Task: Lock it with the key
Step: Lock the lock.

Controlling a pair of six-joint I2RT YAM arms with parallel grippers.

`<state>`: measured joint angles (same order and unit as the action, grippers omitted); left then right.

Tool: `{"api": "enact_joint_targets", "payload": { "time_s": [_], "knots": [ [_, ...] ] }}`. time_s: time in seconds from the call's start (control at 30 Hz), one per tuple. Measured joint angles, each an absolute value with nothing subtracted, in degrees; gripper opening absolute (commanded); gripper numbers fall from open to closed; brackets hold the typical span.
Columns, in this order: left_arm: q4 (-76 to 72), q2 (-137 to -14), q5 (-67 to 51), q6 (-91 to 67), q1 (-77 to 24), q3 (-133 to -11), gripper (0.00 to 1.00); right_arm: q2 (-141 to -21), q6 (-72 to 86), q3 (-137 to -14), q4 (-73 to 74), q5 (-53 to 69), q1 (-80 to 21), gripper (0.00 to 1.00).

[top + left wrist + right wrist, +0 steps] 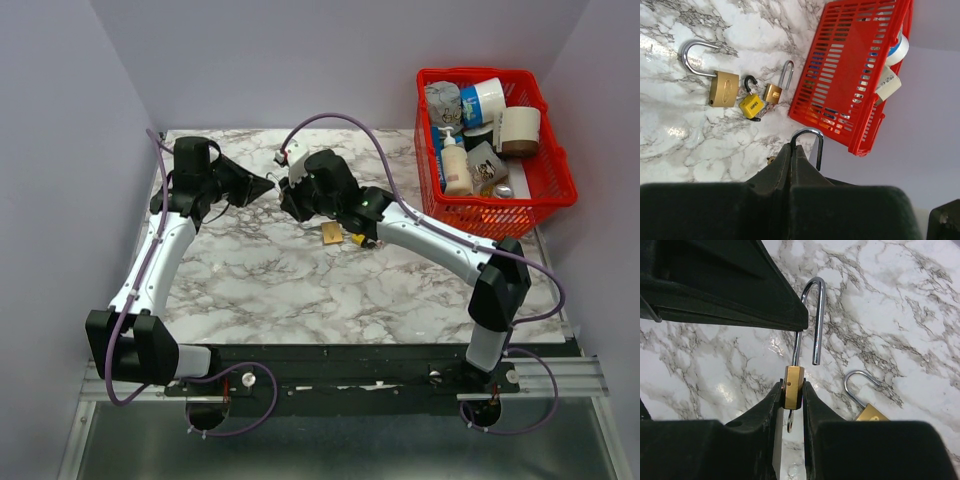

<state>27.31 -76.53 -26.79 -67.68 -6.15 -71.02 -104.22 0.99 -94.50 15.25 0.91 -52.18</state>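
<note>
A small brass padlock (792, 386) hangs in the air between both grippers, its silver shackle (815, 315) swung open. A key (790, 424) sticks out of the bottom of its body. My left gripper (791, 148) is shut beside one leg of the shackle (812, 134). My right gripper (792, 392) has its jaws pressed against both sides of the brass body, with the key between its fingers. In the top view the two grippers meet over the far middle of the table, left gripper (264, 186) facing right gripper (290, 192).
On the marble table (670, 135) lie a large brass padlock (723, 88), a yellow padlock (751, 106) and a small brass padlock (773, 93), all with open shackles. A red basket (545, 185) holding bottles and tape stands at the far right.
</note>
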Motion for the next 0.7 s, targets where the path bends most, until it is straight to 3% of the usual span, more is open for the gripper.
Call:
{"api": "enact_joint_targets", "payload": {
  "time_s": [0.03,0.1,0.13,0.17,0.43,0.6,0.7],
  "knots": [
    [26.94,-76.4,-26.89,-67.81,-6.11,-70.61,0.48,-104.22,0.99,-94.5,15.4,0.91,-52.18,0.01],
    [26.61,-76.16,-27.07,-68.03,-6.07,-69.84,0.69,-104.2,0.62,-94.5,15.53,1.1,-52.18,0.01],
    [26.5,-76.05,-27.24,-68.34,-6.07,-69.56,0.93,-104.2,0.32,-94.5,15.51,1.39,-52.18,0.01],
    [26.37,-75.94,-27.31,-68.58,-5.96,-69.23,0.99,-104.09,0.01,-94.5,15.55,1.74,-52.18,0.01],
    [30.09,-72.1,-29.67,-55.42,0.86,-69.6,0.99,-94.87,-1.21,-88.53,17.12,12.6,-50.43,0.01],
    [28.58,-65.49,-39.79,-34.02,8.23,-69.58,0.98,-84.9,-5.3,-82.52,19.51,22.96,-47.29,0.01],
    [29.8,-61.69,-49.1,-18.11,8.23,-69.38,0.93,-80.53,-9.41,-80.77,22.46,28.77,-45.71,0.01]
  ]
}}
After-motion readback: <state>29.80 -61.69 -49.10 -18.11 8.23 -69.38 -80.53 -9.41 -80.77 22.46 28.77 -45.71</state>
